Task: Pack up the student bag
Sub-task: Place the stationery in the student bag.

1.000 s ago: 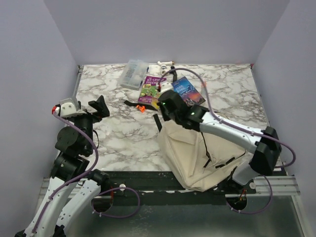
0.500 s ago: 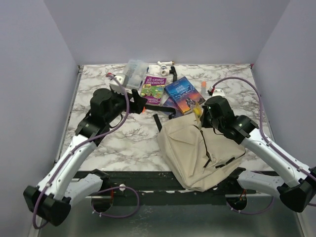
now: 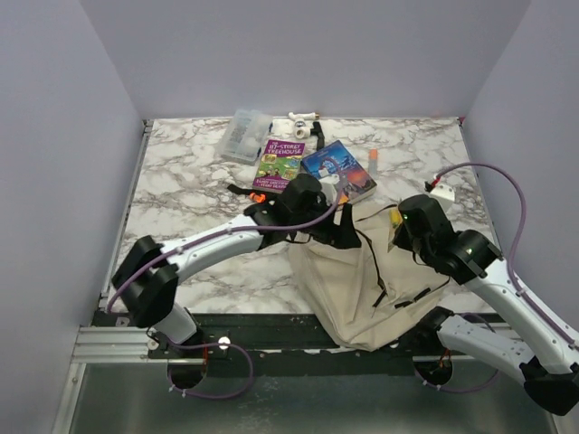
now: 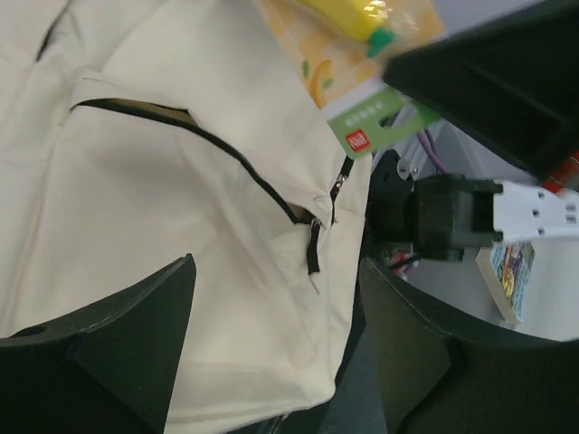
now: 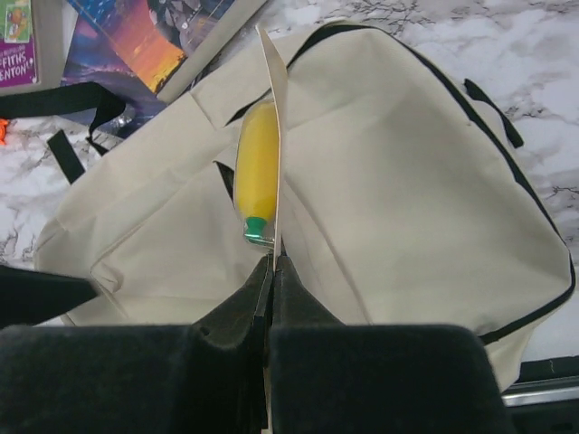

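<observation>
While right gripper [image 5: 271,264] clamped the yellow carded pack [image 5: 258,167] mid-frame above the student bag [image 5: 407,181], likely for insertion, left gripper [image 4: 276,307] hung wide open, empty.

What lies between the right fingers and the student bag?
A carded yellow item, pinched by the right gripper, over the student bag; right wrist view.

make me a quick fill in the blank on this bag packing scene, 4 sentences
1. The right gripper is shut on a pack holding a ____ object.
2. The left gripper hangs over the student bag with its jaws ____.
3. The zipper on the bag's pocket is ____ in colour.
4. In the top view, the purple book lies to the ____ of the blue book.

Missing words: yellow; open; black; left
</observation>
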